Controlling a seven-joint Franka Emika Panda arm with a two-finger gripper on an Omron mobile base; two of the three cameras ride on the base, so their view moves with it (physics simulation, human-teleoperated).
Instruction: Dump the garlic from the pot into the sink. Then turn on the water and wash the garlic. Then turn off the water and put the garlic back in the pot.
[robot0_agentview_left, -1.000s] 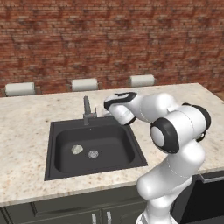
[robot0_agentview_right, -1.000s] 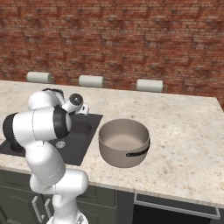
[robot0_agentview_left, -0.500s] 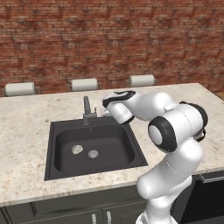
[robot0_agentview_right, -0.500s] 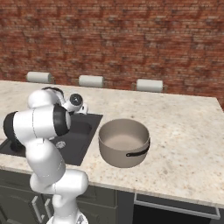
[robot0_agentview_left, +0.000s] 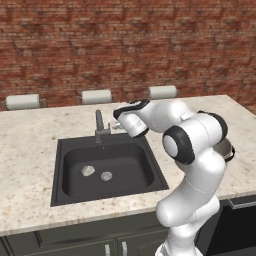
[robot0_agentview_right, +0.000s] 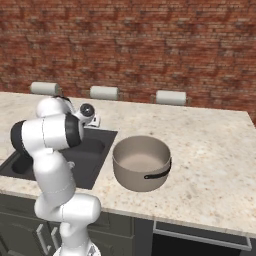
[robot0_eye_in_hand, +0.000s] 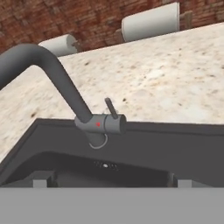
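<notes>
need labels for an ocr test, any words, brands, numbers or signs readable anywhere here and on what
There is no readable text in any view.
Faucet: a small red dot on its body, a mark, not a letter or number.
Pot, sink, paper towel rolls, brick wall: no writing shows on them.
</notes>
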